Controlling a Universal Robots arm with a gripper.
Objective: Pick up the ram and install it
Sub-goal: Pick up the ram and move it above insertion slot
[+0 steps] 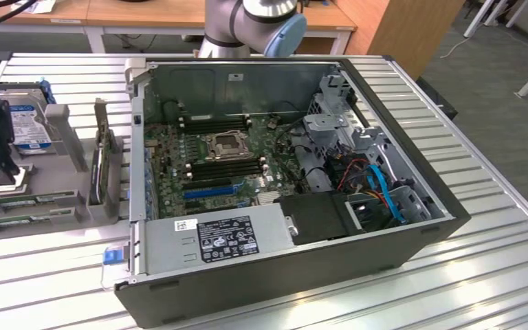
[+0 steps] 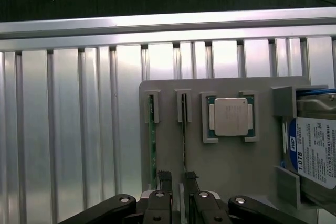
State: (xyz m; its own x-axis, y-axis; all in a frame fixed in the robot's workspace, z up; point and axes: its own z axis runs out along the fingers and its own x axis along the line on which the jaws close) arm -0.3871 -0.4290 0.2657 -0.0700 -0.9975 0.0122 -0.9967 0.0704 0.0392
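Ram [image 2: 153,145] edge-on in holder [image 2: 226,166] — pincer [image 2: 177,179] spread, near; case [image 1: 291,275] open.

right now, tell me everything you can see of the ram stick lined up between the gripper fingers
The ram stands on its long edge in a slot of the grey holder, showing as a thin dark line. A grey bracket caps one end; the gripper hangs over the other, fingers open on either side, contact impossible to tell. A second stick, greener, sits in the neighbouring slot.
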